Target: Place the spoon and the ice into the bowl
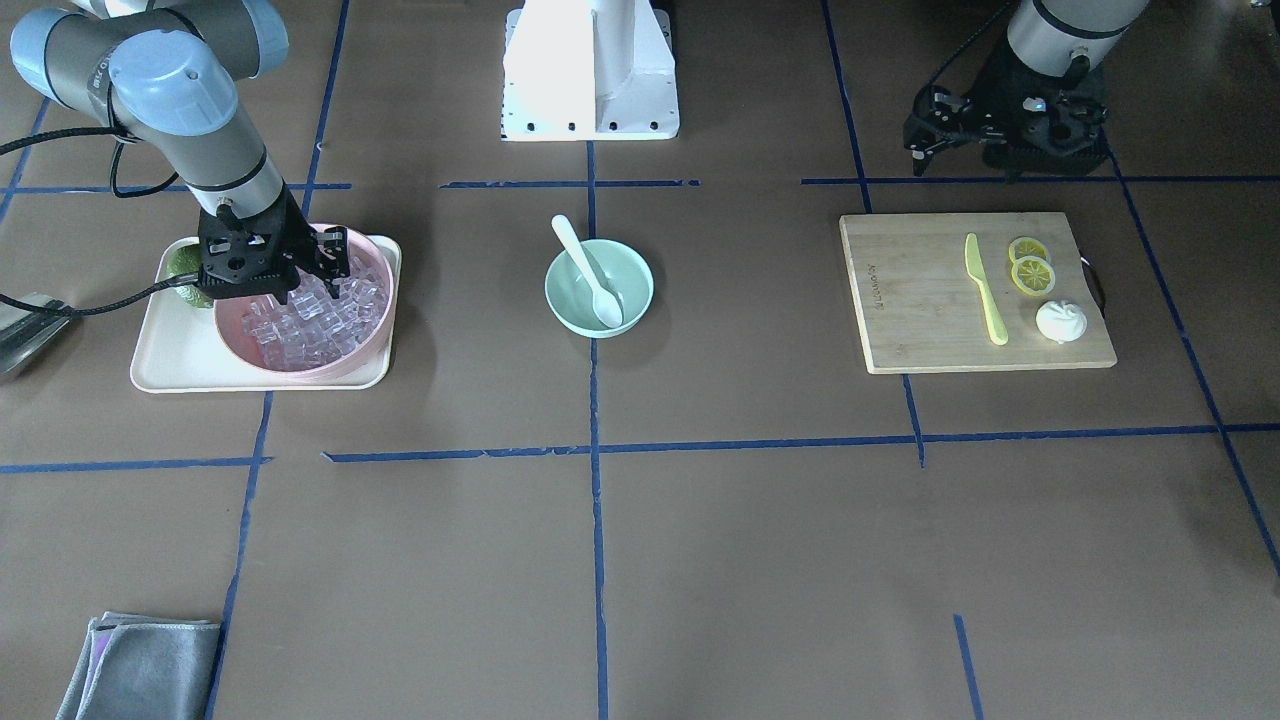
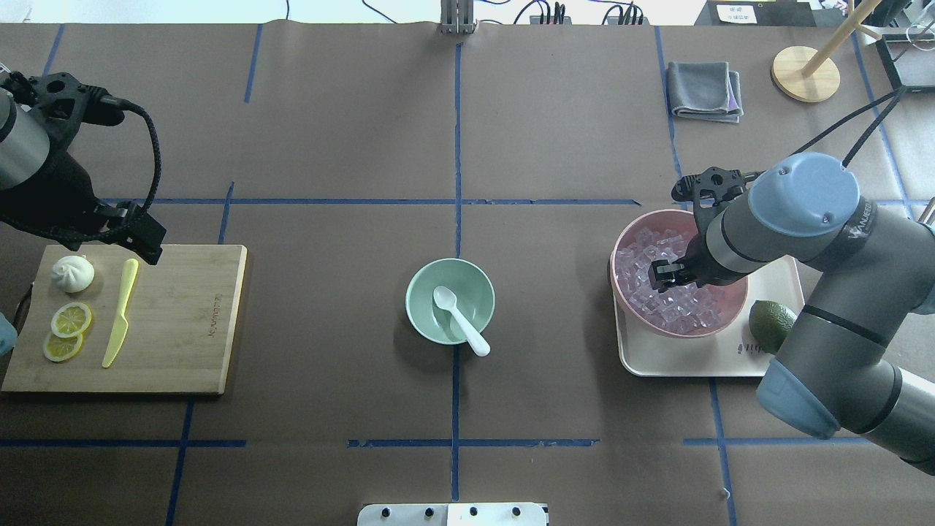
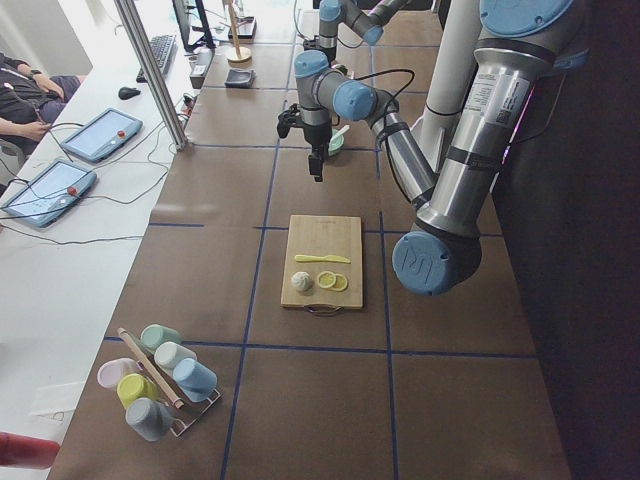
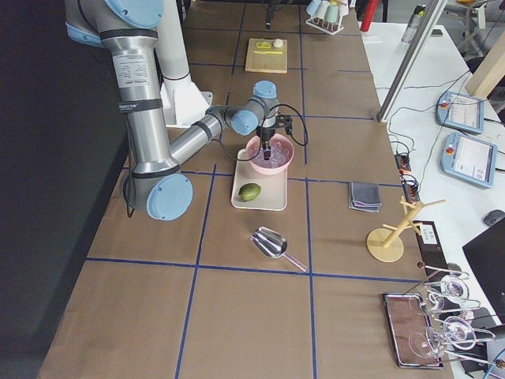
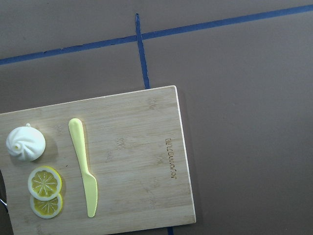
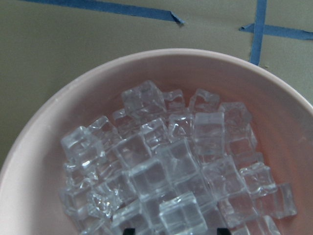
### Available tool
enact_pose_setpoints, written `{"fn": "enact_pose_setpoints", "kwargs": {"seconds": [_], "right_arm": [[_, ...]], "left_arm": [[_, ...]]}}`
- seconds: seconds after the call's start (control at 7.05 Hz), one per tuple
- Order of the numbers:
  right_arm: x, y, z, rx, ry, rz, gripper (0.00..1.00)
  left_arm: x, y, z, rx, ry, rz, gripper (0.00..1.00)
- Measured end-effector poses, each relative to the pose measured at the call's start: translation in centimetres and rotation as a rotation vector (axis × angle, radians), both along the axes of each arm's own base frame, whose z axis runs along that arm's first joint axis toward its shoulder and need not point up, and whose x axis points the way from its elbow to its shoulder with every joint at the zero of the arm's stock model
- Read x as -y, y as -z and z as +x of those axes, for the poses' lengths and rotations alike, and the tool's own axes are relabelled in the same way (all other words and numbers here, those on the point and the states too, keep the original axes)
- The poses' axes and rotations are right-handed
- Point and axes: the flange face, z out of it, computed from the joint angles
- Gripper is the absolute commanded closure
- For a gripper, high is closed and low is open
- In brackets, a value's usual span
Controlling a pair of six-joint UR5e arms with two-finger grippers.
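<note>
Right jaws apparently down among ice (image 2: 683, 307)

reaching down near the right edge with the black two-finger right gripper (image 2: 668, 276), jaws parted; holding the black two-finger left gripper (image 2: 142, 237) raised by the left edge.

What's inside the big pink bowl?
A pile of clear ice cubes fills the pink bowl, and the right gripper points down at them, open. The bowl's bottom is hidden beneath the ice.
</note>
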Motion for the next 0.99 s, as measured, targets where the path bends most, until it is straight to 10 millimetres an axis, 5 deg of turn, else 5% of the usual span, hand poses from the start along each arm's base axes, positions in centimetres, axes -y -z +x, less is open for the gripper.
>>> {"fn": "enact_pose_setpoints", "kwargs": {"seconds": [0.28, 0.43, 0.57, 0.99], "right_arm": [[0.22, 0.05, 0.19, 0.000, -0.005, 0.001, 0.39], [0.26, -0.01, 0.18, -0.001, -0.006, 0.000, 0.62], [0.29, -0.03, 0.18, -0.002, -0.007, 0.000, 0.96], [0.46, 0.42, 0.75, 0.002, -0.017, 0.002, 1.00]], "left_arm": [[0.03, -0.05, -0.09, 0.001, 0.002, -0.001, 0.00], [0.05, -0.06, -0.13, 0.001, 0.003, -0.001, 0.00], [0.06, -0.07, -0.16, 0.001, 0.003, -0.001, 0.00], [-0.01, 0.07, -0.26, -0.002, 0.004, 0.002, 0.00]]}}
